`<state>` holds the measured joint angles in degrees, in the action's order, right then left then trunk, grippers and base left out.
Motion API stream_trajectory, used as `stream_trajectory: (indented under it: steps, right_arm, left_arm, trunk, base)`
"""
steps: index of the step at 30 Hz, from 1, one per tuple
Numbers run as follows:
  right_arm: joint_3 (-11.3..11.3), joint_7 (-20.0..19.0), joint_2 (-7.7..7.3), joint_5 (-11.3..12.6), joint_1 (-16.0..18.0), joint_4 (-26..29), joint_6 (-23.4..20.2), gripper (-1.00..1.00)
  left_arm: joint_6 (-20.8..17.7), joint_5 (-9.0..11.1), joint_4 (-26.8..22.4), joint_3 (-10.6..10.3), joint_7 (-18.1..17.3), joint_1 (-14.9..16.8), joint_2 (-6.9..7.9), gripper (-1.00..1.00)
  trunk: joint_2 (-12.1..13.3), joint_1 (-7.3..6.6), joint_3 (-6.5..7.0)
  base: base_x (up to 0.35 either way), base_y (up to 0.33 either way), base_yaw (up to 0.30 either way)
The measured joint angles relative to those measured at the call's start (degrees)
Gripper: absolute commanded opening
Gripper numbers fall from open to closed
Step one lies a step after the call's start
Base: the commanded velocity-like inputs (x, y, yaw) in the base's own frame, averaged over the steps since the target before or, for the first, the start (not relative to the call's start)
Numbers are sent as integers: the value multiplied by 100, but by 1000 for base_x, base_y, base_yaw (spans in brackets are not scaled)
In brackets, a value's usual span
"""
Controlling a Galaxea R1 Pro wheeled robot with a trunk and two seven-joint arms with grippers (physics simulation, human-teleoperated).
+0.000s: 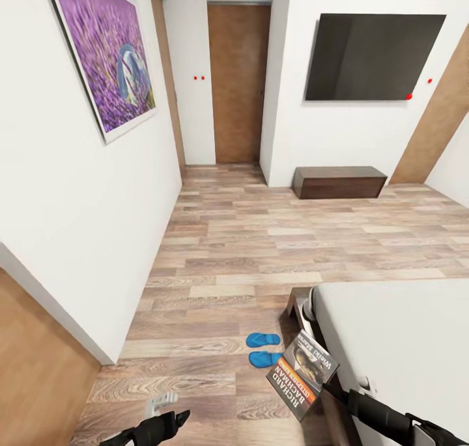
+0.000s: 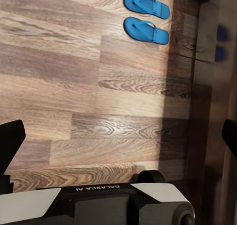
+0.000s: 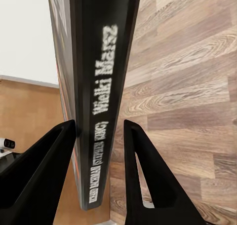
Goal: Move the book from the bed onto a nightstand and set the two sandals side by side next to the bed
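Two sandals (image 1: pixel 264 349) lie together; right fingers (image 3: pixel 143 175) grip the book (image 1: pixel 303 375).

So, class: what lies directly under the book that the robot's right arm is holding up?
The book hangs in the right gripper above wood floor and the bed's frame edge. The two sandals lie beside it, not beneath. The floor patch behind it is covered.

bed (image 1: pixel 404 342): cut off by the right edge | book (image 3: pixel 101 96): spine words blurry, top cut off | brown door (image 1: pixel 433 130): partly cut off
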<state>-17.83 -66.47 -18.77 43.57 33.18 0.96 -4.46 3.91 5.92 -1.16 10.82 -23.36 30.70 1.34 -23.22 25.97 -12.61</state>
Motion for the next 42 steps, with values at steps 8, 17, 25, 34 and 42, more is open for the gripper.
stream_trajectory:
  steps: [8, 17, 25, 34, 42]
  right_arm:
    - [-3, -1, 0, 2, 1, 0, 0, -100]
    - [-2, 2, 2, 2, 0, 0, -2, -100]
    - [-2, -3, 1, 4, 0, 0, -1, -100]
    - [-3, -5, 1, 2, 1, 0, -4, -100]
    - [-2, -6, 4, 2, 3, 0, -2, -100]
  left_arm:
    - [1, 0, 0, -2, 0, 0, -2, 100]
    - [1, 0, 0, -5, 0, 0, -3, 100]
    - [1, 0, 0, -8, 0, 0, -3, 100]
    - [1, 0, 0, -8, 0, 0, -3, 100]
    - [1, 0, 0, -9, 0, 0, -3, 100]
  trunk:
    - [0, 0, 75]
    - [0, 0, 160]
    - [0, 0, 235]
    - [1, 0, 320]
    - [1, 0, 395]
  base:
    - [0, 0, 0]
    - [0, 0, 0]
    - [0, 0, 0]
    - [0, 0, 0]
    - [0, 0, 0]
